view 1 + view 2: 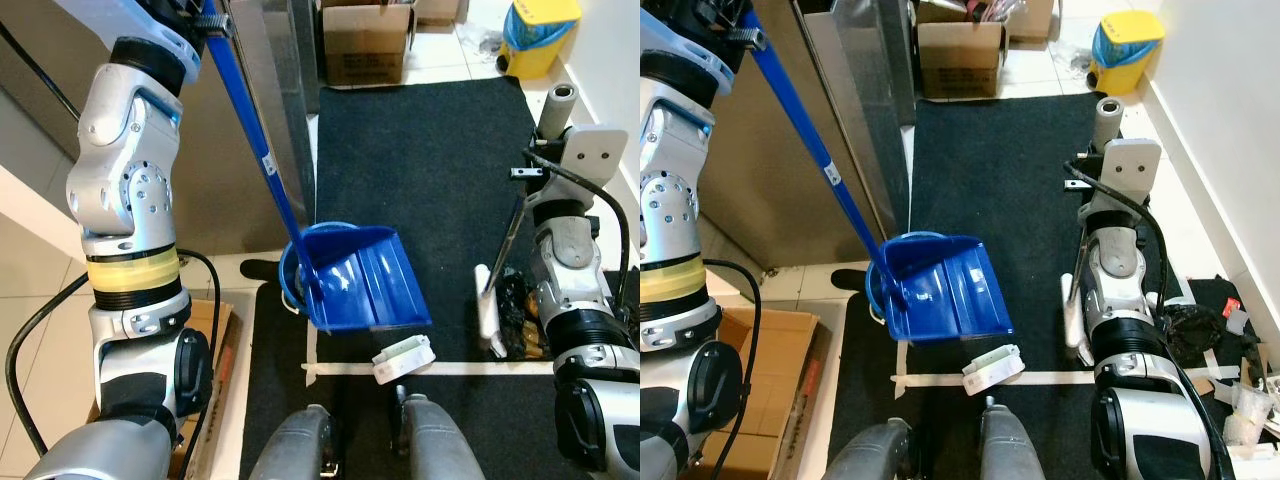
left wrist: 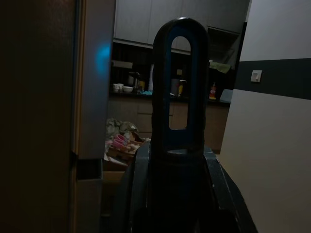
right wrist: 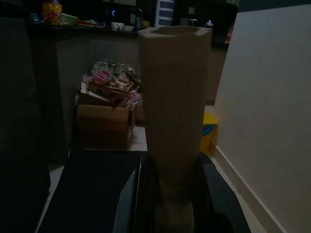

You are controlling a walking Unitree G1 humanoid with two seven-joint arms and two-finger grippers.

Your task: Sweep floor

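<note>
The black floor mat point(image 1: 420, 180) covers the floor ahead of both grippers. The blue dustpan point(image 1: 365, 280) is held off this mat, over a blue bucket, well below the left gripper point(image 2: 170, 194), which is clamped on the top of the dustpan's long blue handle point(image 1: 250, 130); the left wrist view shows the handle's looped end standing just beyond the fingers. The right gripper point(image 3: 170, 194) is clamped on a pale broom handle point(image 3: 172, 111), and the broom head point(image 1: 488, 315) sits on the mat below that gripper, well apart from the dustpan. A piece of white litter point(image 1: 402, 356) lies on a strip of tape point(image 1: 470, 368) just beside the dustpan mouth, between dustpan and broom. Judgement: both tools are in hand and positioned, the pan appears empty, and the litter is not yet collected; the sweep into the pan remains.
</note>
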